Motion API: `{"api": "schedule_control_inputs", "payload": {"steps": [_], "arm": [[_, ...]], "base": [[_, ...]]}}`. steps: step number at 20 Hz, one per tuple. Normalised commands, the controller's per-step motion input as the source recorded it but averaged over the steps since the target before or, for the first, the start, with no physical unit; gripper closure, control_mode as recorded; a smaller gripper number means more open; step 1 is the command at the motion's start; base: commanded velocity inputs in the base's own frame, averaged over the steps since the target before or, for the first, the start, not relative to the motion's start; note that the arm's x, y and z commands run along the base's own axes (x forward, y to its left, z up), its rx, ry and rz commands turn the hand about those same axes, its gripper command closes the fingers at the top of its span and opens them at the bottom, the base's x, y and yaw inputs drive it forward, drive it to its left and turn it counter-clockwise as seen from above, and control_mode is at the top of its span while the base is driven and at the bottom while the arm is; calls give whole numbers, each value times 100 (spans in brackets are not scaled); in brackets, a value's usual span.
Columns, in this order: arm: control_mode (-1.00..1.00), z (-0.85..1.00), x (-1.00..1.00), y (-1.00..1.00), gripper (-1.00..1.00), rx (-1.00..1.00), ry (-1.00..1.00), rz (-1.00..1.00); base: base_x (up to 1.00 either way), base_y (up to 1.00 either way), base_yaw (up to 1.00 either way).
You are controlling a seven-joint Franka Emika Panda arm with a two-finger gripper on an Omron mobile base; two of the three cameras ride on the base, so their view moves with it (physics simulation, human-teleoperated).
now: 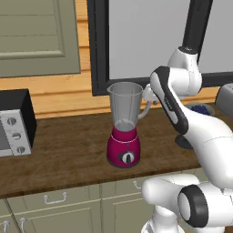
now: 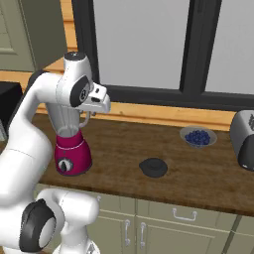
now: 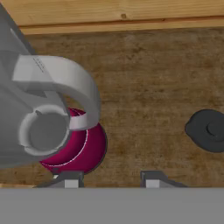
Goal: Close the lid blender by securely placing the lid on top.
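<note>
Standing on the wooden counter, the blender has no cap; the lid lies well to its right, partly hidden by the arm from the left. Hand view shows the gripper open, empty, above the blender's handle.

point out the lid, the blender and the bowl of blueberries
lid [image 2: 153, 167], right base view, centre of its dark dome
blender [image 1: 124, 150], left base view, magenta base above the dial
bowl of blueberries [image 2: 198, 137], right base view, on the berries
</note>
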Motion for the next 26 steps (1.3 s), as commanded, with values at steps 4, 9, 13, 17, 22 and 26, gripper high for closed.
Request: {"api": "schedule_control_inputs", "payload": {"steps": [4, 9, 13, 17, 22, 26], "arm": [[-100, -3, -13, 2, -100, 0, 0, 0], [-100, -42, -43, -61, -100, 2, -23, -2], [-100, -42, -37, -100, -100, 19, -6, -7], [-100, -60, -2, -100, -100, 19, 5, -28], [-100, -45, 3, -80, -100, 23, 20, -37], [-100, -25, 32, -59, -100, 19, 35, -35]], "base": [[0, 0, 0], [0, 0, 0], [0, 0, 0], [0, 0, 0], [0, 0, 0], [0, 0, 0]]}}
